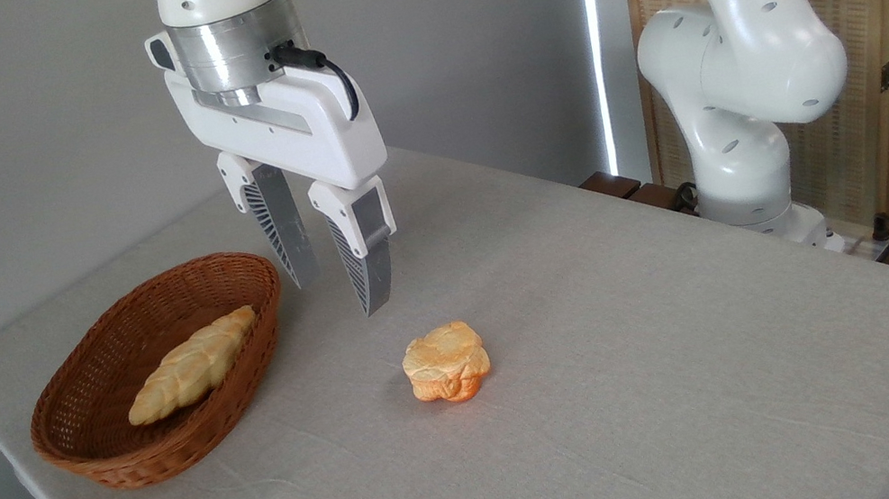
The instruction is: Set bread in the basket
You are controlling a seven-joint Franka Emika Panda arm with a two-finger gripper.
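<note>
The bread (446,362), a small lumpy bun with a pale cracked top and orange-brown underside, lies on the grey tablecloth near the table's middle. To its left stands the oval reddish-brown wicker basket (121,462), holding a long pale braided loaf (192,365). My gripper (336,296) hangs above the table between basket and bun, up and to the left of the bun and clear of it. It is open, and its two ribbed fingers (366,268) point down with nothing between them.
The arm's white base (740,133) stands at the table's far right edge, with cables and a wooden screen behind it. The table's left edge runs just past the basket. Bare cloth fills the front and right.
</note>
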